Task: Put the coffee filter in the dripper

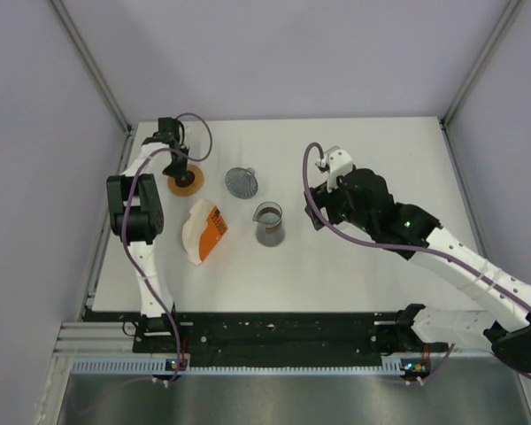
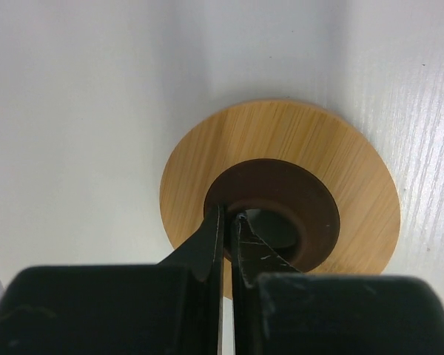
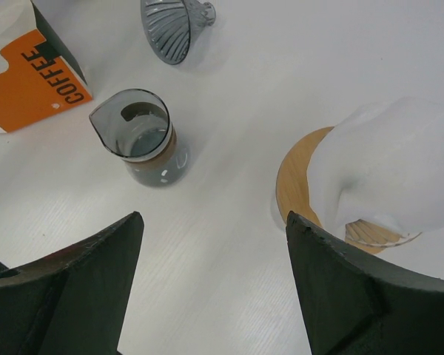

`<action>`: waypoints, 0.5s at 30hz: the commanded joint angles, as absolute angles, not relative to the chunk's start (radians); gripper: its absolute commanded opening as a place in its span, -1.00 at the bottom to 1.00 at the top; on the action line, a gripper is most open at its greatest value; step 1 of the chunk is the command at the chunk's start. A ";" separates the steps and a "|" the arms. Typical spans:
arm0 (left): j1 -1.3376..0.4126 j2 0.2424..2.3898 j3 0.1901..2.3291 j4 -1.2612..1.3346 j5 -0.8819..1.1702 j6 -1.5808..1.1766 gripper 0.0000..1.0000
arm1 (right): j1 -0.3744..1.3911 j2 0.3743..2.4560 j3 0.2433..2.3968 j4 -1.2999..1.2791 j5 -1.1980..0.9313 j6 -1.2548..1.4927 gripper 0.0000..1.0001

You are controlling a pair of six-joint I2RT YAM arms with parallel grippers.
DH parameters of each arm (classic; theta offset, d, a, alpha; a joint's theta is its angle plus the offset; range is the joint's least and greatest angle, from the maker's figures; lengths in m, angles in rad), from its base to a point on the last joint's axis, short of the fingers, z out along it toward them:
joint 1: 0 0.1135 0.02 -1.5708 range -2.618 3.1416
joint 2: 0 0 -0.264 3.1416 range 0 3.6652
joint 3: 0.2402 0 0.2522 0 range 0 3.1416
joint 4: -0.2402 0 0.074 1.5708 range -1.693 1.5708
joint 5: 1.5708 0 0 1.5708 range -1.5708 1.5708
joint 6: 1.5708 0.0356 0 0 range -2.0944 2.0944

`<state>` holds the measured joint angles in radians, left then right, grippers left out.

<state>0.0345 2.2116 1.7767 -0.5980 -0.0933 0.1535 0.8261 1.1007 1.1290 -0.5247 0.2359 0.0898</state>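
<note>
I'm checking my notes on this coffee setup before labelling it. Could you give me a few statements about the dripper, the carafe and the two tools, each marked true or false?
1. The dripper lies on its side on the table. True.
2. The left tool is wide open above the coffee box. False: it is shut, with its tips at the dark ring in the wooden disc.
3. The right tool is open, with nothing between its jaws. True.
4. The dripper sits on the glass carafe. False: the carafe stands upright, apart from the dripper, with nothing on top.
</note>
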 commanded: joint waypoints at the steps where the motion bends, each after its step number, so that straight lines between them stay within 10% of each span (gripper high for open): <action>1: 0.058 2.067 1.718 -0.579 -0.028 0.124 -1.00 | 0.819 1.104 1.195 -0.502 0.195 0.101 0.56; 15: 0.055 1.568 1.525 -0.611 0.307 0.029 -1.00 | 0.845 1.340 1.435 -0.356 0.005 0.219 0.89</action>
<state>0.0574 1.7191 1.5921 -0.6098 0.1436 0.1165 0.8276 1.2304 1.3071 -0.4652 0.0696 0.1532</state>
